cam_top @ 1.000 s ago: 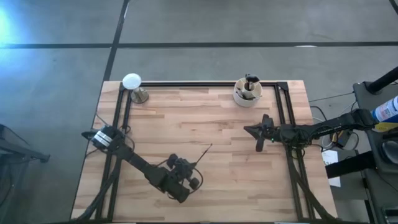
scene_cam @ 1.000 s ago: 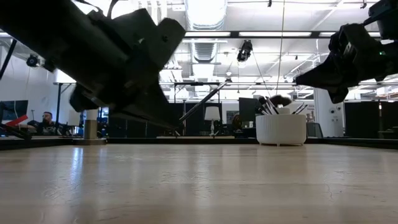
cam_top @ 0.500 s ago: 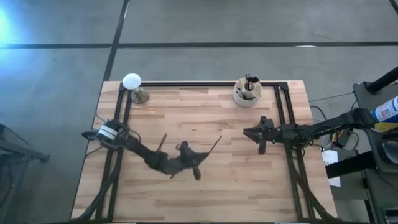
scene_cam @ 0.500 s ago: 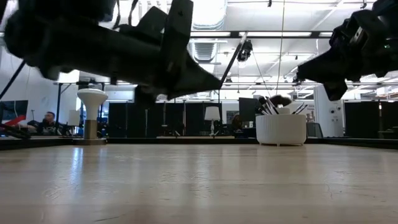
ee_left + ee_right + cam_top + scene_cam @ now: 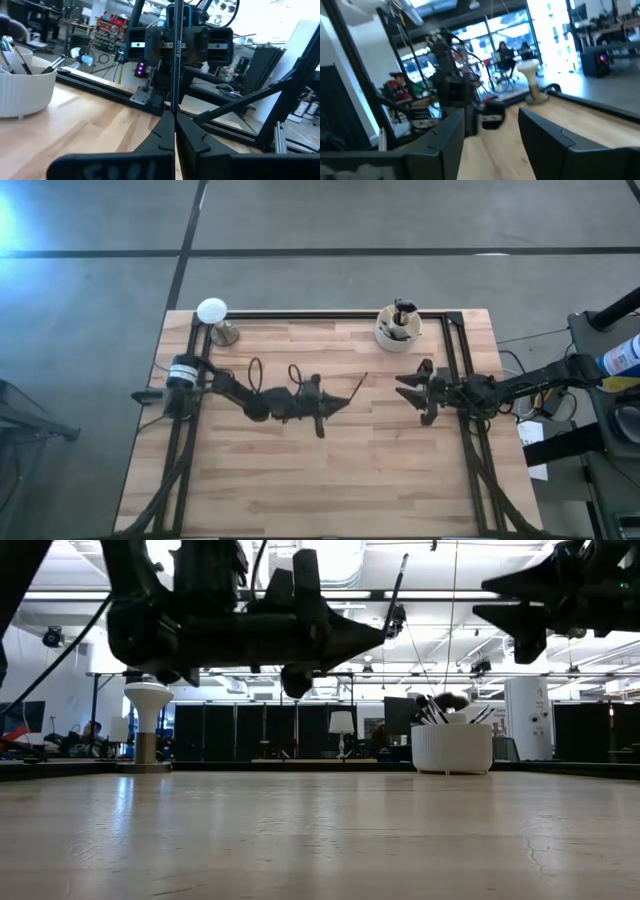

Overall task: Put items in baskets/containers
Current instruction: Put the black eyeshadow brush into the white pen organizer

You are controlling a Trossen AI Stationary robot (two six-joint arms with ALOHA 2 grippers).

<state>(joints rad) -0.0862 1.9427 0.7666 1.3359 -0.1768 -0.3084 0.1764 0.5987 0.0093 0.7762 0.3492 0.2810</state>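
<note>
When viewed from above, found the left tool over the middle of the desk, pressed together on one thin brush whose free end slanted toward the desk's right edge. Found the right tool near that edge, spread wide and facing the brush tip, apart from it. Saw the cup at the far edge, close to the far right corner, with other brushes in it. Noted a white disc on a stand at the far left corner.

At desk height, saw both tools well above the wood, the brush rising steeply from the left tool and the right tool gaping level with its upper part. Saw the cup standing beyond and below them.

Through the left wrist, saw the shaft pinched dead centre between the fingers and the cup off to one side.

Through the right wrist, saw spread fingers framing the other arm across the desk.

Judged this a likely hand-over. To do it well, needed the right tool's gap lined up around the bare shaft clear of the left fingers, then closed fully before any release. Risked a dropped or twisted brush otherwise. Afterwards called for a short carry toward the far right corner, handle down into a free compartment.
</note>
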